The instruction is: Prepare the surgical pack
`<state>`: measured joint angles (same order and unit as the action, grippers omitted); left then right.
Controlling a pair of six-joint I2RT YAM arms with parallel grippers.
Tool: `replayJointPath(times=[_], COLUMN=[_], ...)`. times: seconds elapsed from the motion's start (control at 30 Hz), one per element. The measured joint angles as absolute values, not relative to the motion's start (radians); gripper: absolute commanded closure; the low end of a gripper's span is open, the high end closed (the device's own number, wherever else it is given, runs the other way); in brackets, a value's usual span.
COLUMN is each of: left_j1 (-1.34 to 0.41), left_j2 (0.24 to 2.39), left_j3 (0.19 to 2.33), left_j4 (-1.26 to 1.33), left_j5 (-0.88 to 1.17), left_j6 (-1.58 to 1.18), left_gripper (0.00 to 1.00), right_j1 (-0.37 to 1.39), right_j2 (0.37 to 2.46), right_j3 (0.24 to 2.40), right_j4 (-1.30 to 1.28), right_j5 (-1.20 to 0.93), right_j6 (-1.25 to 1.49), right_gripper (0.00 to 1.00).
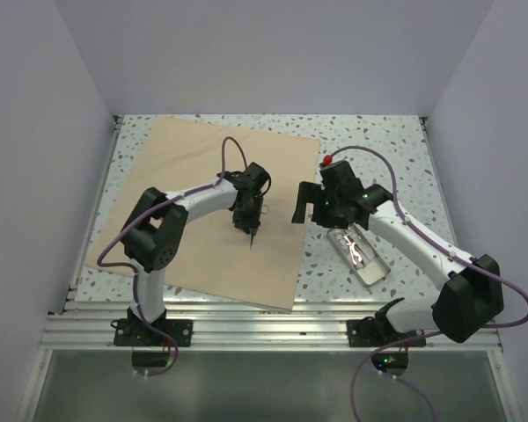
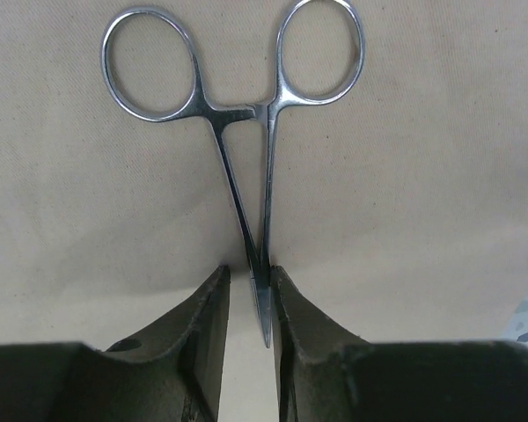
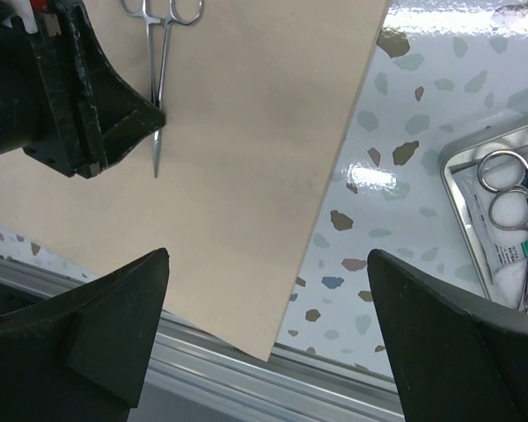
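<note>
From the top, the surgical pack (image 1: 176, 176) is a flat tan sheet spread over the left half of the speckled table (image 1: 378, 141), its near corner at about 6 o'clock. The left claw (image 1: 249, 230) points down onto the sheet near its right edge. The right claw (image 1: 306, 209) hangs just off that edge at 3 o'clock from the left one, jaws spread. A metal tray (image 1: 374, 271) lies on the bare table at 4 o'clock from the right claw.

In the left wrist view, the left claw (image 2: 251, 290) is only narrowly parted. A pair of forceps (image 2: 238, 112) lies flat on the sheet (image 2: 422, 220), ring handles at 12 o'clock and tips down between the fingers (image 2: 207, 334), with a slim gap on the left side.

In the right wrist view, the right claw (image 3: 268, 290) is wide open and holds nothing, its fingers (image 3: 106, 334) at 7 and 5 o'clock. The sheet (image 3: 264, 176) fills the left and centre. The forceps (image 3: 163, 53) and the left claw (image 3: 150, 119) are at 11 o'clock. The tray (image 3: 453, 167), with ring-handled instruments (image 3: 506, 189) inside, is at 3 o'clock on the table (image 3: 405, 88).
</note>
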<state>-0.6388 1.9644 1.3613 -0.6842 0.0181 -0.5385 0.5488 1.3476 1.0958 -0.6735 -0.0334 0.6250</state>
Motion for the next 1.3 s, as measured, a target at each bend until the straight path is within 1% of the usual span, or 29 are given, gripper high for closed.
replayJointPath(times=[0.13,0.23,0.27,0.33,0.37,0.4,0.43,0.47,0.7,0.93,1.1,1.3], left_j1=[-0.652,-0.662,-0.664,-0.664,-0.664,-0.664,-0.663,-0.662,-0.655,-0.635,-0.627,-0.622], left_j2=[1.965,1.965,1.965,1.965,1.965,1.965,1.964,1.963,1.951,1.895,1.829,1.808], left_j3=[1.362,1.359,1.358,1.354,1.353,1.350,1.348,1.347,1.339,1.308,1.308,1.290], left_j4=[-0.686,-0.684,-0.682,-0.677,-0.676,-0.675,-0.673,-0.672,-0.661,-0.666,-0.665,-0.654], left_j5=[-0.004,-0.020,-0.023,-0.025,-0.026,-0.028,-0.027,-0.022,0.023,0.127,0.184,0.232], left_j6=[-0.538,-0.538,-0.538,-0.538,-0.537,-0.534,-0.529,-0.526,-0.486,-0.482,-0.482,-0.479], left_gripper=[0.72,0.69,0.71,0.77,0.86,0.90,0.97,1.00,1.00,1.00,1.00,1.00], right_j1=[0.549,0.549,0.549,0.549,0.549,0.549,0.549,0.549,0.549,0.549,0.551,0.570], right_j2=[1.345,1.345,1.345,1.345,1.349,1.356,1.367,1.379,1.501,1.639,1.718,1.760], right_j3=[1.080,1.072,1.070,1.064,1.060,1.058,1.058,1.058,1.054,1.039,1.027,1.024], right_j4=[-0.675,-0.671,-0.671,-0.661,-0.654,-0.649,-0.642,-0.633,-0.543,-0.380,-0.250,-0.144], right_j5=[-0.027,-0.024,-0.024,-0.030,-0.042,-0.047,-0.054,-0.060,-0.126,-0.187,-0.215,-0.231], right_j6=[0.614,0.609,0.609,0.609,0.611,0.612,0.615,0.619,0.696,0.909,1.031,1.107], right_gripper=[0.01,0.01,0.01,0.01,0.01,0.01,0.01,0.01,0.01,0.02,0.05,0.08])
